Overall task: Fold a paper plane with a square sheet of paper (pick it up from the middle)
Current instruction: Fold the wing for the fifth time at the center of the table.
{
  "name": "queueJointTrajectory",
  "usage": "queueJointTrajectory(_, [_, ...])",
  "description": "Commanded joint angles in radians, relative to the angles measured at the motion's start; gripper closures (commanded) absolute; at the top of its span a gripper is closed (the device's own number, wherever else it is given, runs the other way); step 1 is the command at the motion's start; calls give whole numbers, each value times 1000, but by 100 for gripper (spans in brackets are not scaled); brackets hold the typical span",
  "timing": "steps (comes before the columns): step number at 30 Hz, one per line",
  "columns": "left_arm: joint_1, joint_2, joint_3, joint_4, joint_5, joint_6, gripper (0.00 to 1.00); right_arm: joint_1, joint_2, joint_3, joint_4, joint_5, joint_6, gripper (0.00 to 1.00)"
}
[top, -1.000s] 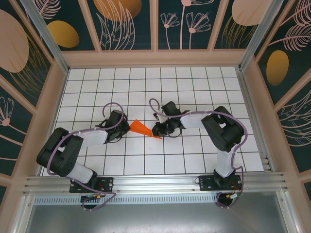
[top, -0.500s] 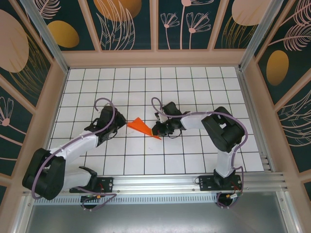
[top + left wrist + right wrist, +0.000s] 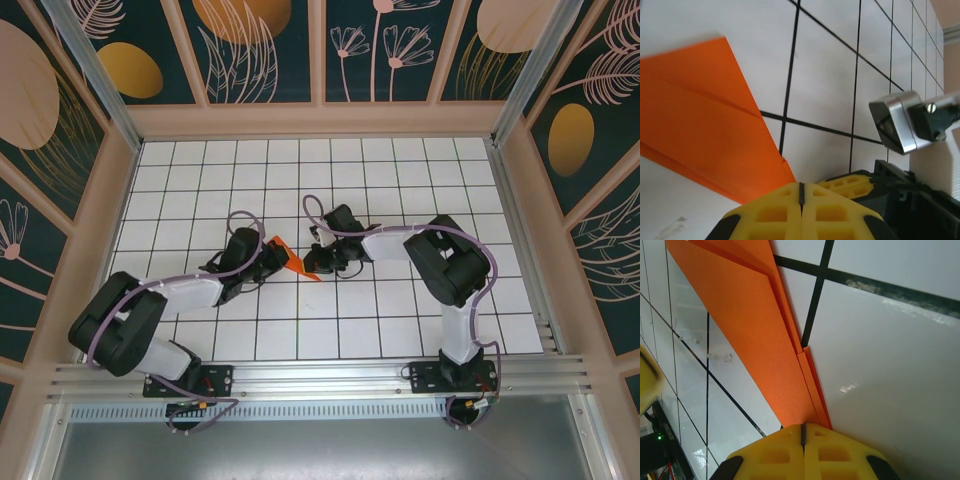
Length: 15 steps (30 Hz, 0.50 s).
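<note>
One orange plane (image 3: 291,258) lies on the table (image 3: 400,170) between the two grippers, its long axis slanting from one to the other. Its narrow tip points at the right gripper (image 3: 802,429) and runs under that gripper's fingertips, which are pressed tight together; the layered folds lead straight away from them. Its wide tail sits by the left gripper (image 3: 801,187), clenched too, with one paper edge meeting its tips. Whether either actually pinches paper, I cannot tell.

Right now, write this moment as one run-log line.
item: pointed bright orange paper plane | left gripper: shut at its wide end | right gripper: shut on its tip
</note>
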Motion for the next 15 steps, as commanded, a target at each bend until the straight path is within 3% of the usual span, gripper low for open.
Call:
queueJointTrajectory(1, [-14,47,-20,132,29,-45,96,4,53,11,-15,69,6,96])
queueJointTrajectory(15, [-21,162,-60,294,81,-100,97,5,77,10,-38,65,10,96])
